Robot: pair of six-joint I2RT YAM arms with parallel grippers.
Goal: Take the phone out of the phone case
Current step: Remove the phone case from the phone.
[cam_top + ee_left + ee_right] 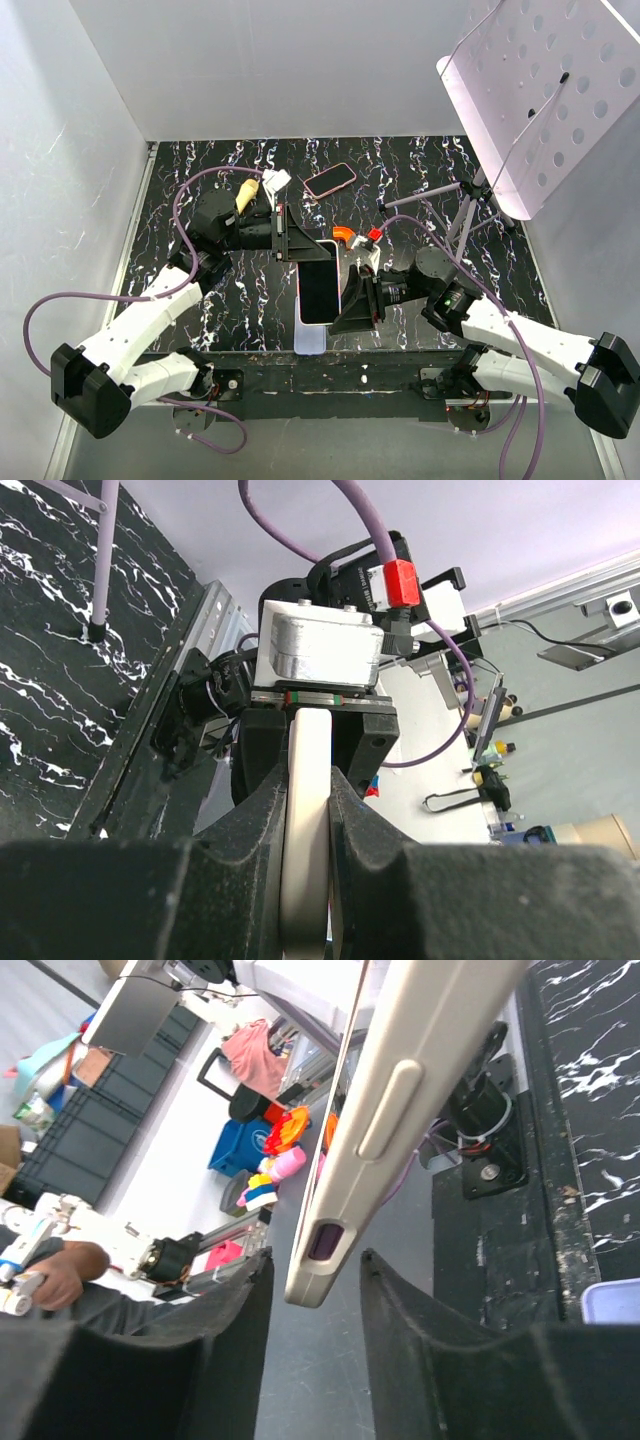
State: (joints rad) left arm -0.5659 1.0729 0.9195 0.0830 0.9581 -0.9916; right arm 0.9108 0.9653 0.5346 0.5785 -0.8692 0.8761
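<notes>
left gripper clamps phone case top | right gripper seemingly grips side

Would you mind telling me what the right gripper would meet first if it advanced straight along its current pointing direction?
Probably the cream-cased phone: the right gripper straddles its edge, though contact is unclear.

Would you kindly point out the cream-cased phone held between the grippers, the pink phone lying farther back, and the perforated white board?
Cream-cased phone (319, 285), top view, dark screen.
Pink phone (330, 179), top view, screen centre.
Perforated white board (545, 95), top view, panel middle.
</notes>
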